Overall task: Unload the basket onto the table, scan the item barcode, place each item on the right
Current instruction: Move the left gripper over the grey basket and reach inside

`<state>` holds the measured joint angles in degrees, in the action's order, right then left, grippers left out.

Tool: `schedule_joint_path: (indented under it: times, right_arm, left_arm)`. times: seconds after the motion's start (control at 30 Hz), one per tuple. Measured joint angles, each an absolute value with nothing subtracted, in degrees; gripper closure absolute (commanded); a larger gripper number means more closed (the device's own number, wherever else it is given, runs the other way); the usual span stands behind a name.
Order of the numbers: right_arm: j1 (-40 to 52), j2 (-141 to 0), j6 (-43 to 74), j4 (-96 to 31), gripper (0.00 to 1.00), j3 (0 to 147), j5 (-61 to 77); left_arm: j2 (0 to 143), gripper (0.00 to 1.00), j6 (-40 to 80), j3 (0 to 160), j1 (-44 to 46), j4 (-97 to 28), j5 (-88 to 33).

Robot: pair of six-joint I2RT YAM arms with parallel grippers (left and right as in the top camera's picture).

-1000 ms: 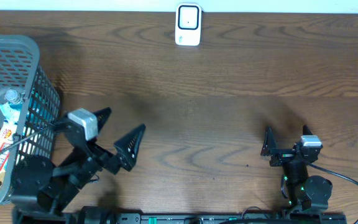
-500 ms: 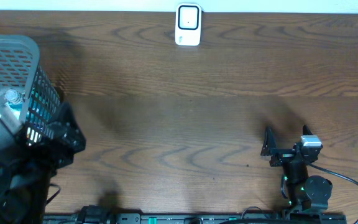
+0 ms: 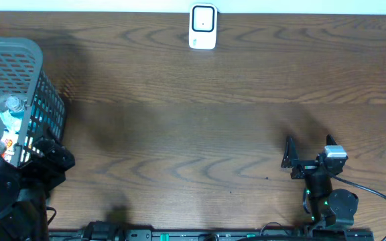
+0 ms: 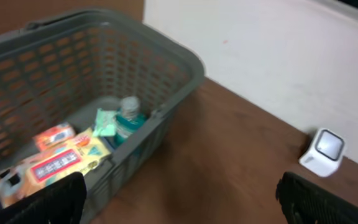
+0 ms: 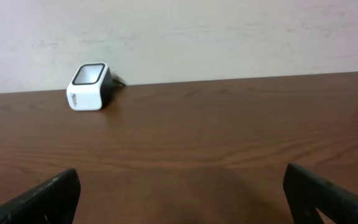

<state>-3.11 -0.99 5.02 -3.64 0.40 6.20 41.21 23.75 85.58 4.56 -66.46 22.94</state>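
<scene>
- Risk from here?
- Could catch a finger on the basket (image 4: 166, 59) wall going in, or pinch two of the crowded snack packets (image 4: 61, 163) at once. Might also lift with the barcode turned away from the scanner (image 4: 323, 151).
- Left hand (image 4: 185, 202)?
- Spread wide, gripping nothing, poised near the basket's near corner, with bottle (image 4: 129, 117) and packets lower left, inside.
- Right hand (image 5: 182, 193)?
- Wide too, empty, low over bare counter (image 5: 229, 137), well apart from the scanner.
</scene>
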Motion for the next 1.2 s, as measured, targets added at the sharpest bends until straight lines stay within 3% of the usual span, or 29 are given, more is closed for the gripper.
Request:
schedule_joint_path:
  times: [0.77, 1.03, 1.2]
  right_arm:
    - [-3.11, -0.99, 5.02, -3.64, 0.01, 0.40, 6.20]
    - [-3.11, -0.99, 5.02, -3.62, 0.01, 0.40, 6.20]
    - [-3.11, -0.99, 5.02, -3.64, 0.01, 0.40, 6.20]
  left_arm:
    - [41.45, 0.02, 26.02, 85.58, 4.56, -67.31, 28.49]
    - [46.02, 0.02, 33.78, 85.58, 4.01, -73.82, 35.99]
    - [51.57, 0.02, 39.29, 85.58, -2.46, -75.77, 36.73]
